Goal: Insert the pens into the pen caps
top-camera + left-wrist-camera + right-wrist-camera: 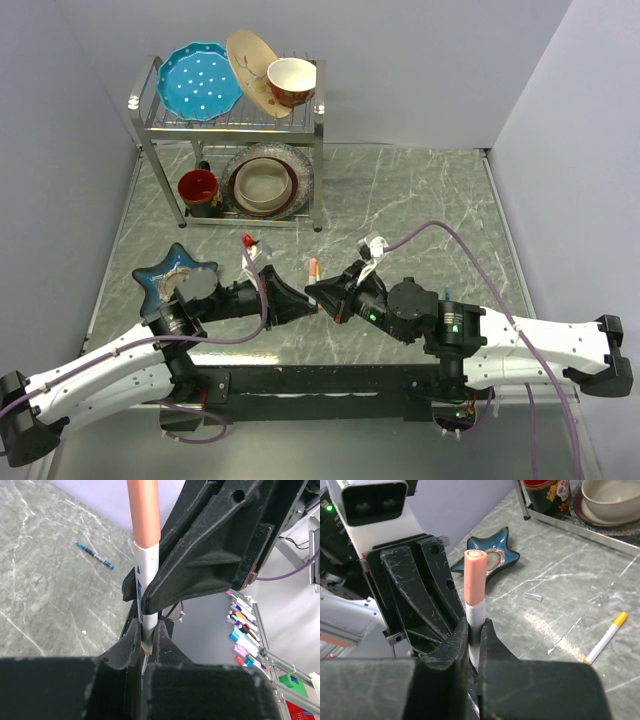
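Observation:
A white pen (145, 575) with a long orange cap (144, 510) stands upright between both grippers. My left gripper (146, 635) is shut on its lower end. My right gripper (476, 632) is shut on the barrel (476, 615) just below the cap (474, 577). From above, the two grippers meet tip to tip, left (306, 300) and right (324, 297), with the cap (313, 267) poking out. A second white pen (606, 639) with a yellow end lies on the table and also shows in the top view (248, 243). A dark blue pen (95, 555) lies apart. A tiny clear cap (533, 596) lies loose.
A metal dish rack (232, 125) with plates, bowls and a red mug stands at the back left. A blue star-shaped dish (178, 272) sits by the left arm and shows in the right wrist view (487, 555). Several markers (242, 625) lie beyond the table edge.

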